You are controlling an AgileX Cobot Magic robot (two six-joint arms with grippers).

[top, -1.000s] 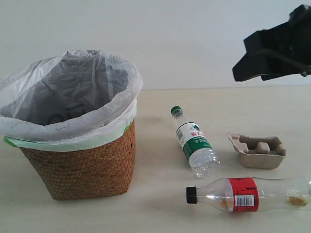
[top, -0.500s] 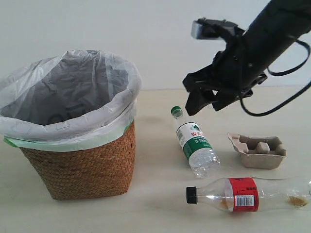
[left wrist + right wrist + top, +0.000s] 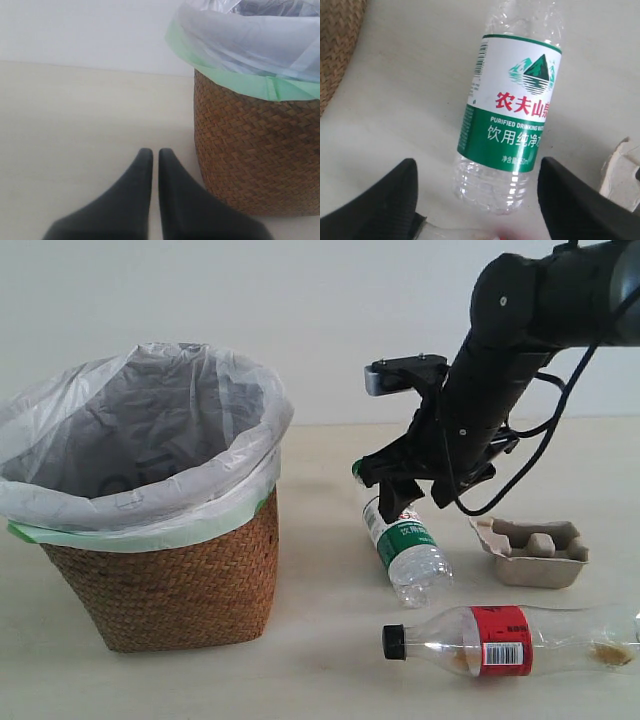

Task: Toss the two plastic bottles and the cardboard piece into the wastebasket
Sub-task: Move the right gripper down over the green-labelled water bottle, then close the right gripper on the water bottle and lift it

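The wastebasket (image 3: 160, 585), brown wicker with a white bag over its rim, stands at the left. The shorter bottle (image 3: 405, 545) with the green-white label lies to its right. My right gripper (image 3: 395, 490) hangs just over that bottle's neck end and covers most of its green cap. In the right wrist view the fingers stand wide open, one on each side of the bottle (image 3: 512, 115), and my right gripper (image 3: 476, 165) holds nothing. The longer bottle (image 3: 510, 640) lies nearer the front. The cardboard piece (image 3: 530, 552) sits at the right. My left gripper (image 3: 155, 152) is shut and empty beside the wastebasket (image 3: 250, 150).
The pale table (image 3: 330, 670) runs back to a white wall. An edge of the cardboard piece (image 3: 622, 170) and a bit of wicker (image 3: 335, 40) show in the right wrist view. The left arm is outside the exterior view.
My right arm has swung in from the upper right and come down to the left, over the green-label bottle. The bottles, cardboard piece and wastebasket have not moved.
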